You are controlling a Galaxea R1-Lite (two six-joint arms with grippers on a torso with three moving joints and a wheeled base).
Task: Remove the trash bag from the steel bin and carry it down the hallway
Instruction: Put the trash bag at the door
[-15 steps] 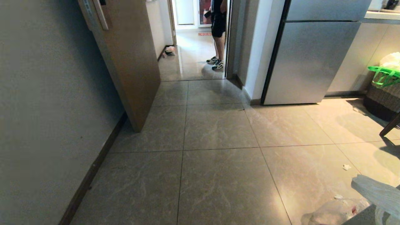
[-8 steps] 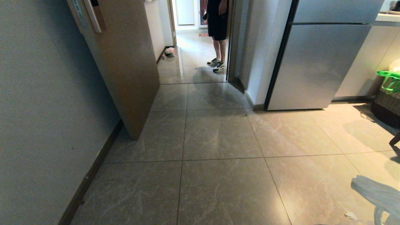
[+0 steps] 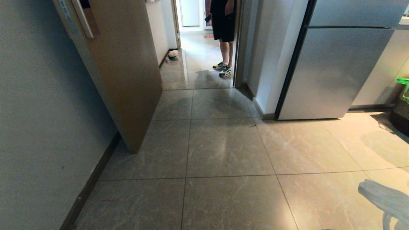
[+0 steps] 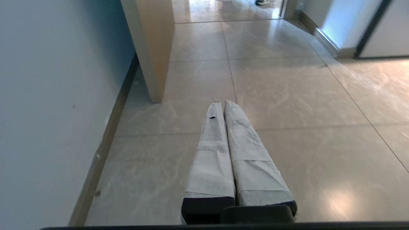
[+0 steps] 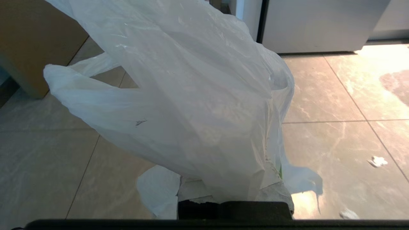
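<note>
One trash bag (image 5: 198, 105) hangs from right gripper (image 5: 235, 195).

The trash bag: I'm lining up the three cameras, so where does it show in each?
Head view: only a pale strip of the trash bag at the bottom right corner.
Left wrist view: not in it.
Right wrist view: the trash bag fills the middle, draped over the right gripper's fingers.
Shared landmark: the open wooden door, also seen at and.
</note>
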